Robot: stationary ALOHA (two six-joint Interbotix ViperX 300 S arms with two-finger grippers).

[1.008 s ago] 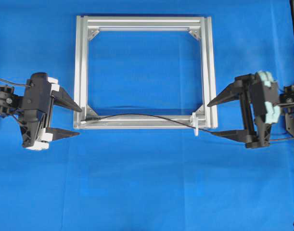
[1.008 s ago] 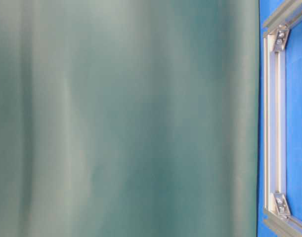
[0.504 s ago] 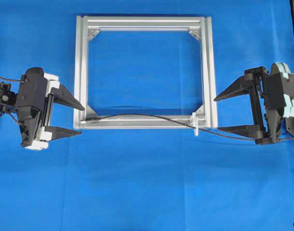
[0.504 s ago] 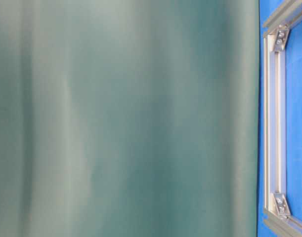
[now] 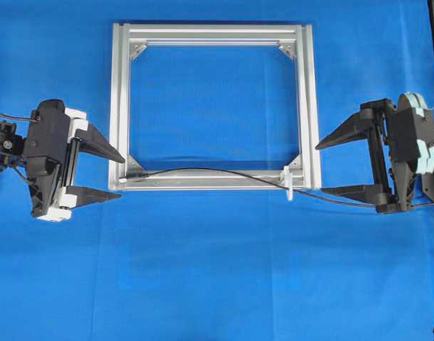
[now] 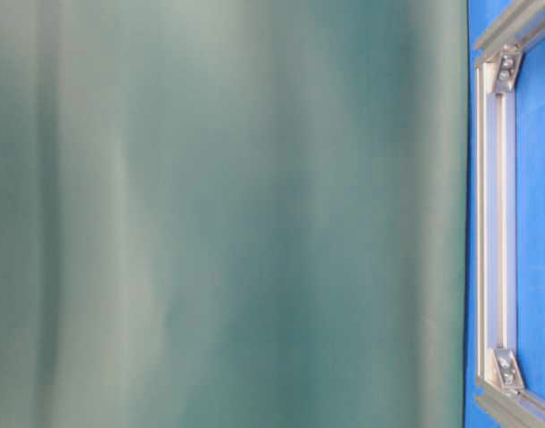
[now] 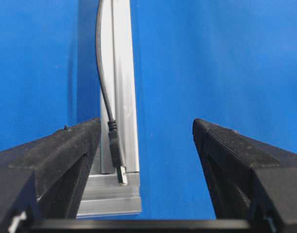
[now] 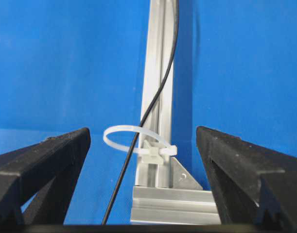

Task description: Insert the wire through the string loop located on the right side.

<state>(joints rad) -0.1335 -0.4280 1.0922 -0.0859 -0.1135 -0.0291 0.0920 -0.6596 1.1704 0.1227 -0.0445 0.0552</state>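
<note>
On the blue cloth [image 5: 217, 284] lies a square silver aluminium frame [image 5: 121, 99]. The thin black wire [image 8: 158, 94] passes through the small white string loop [image 8: 120, 133] near the frame's lower-right corner, clear only in the right wrist view. The left gripper [image 5: 110, 174] and right gripper [image 5: 329, 169] both stand apart, empty.

We see these colours:
wire [image 5: 202, 170]: black;
string loop [image 8: 138, 141]: white;
frame [image 5: 309, 106]: silver;
cloth [image 5: 217, 270]: plain blue;
curtain [image 6: 227, 214]: grey-green

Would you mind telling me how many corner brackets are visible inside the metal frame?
4: top-left, top-right, bottom-left and bottom-right corners of the frame.
</note>
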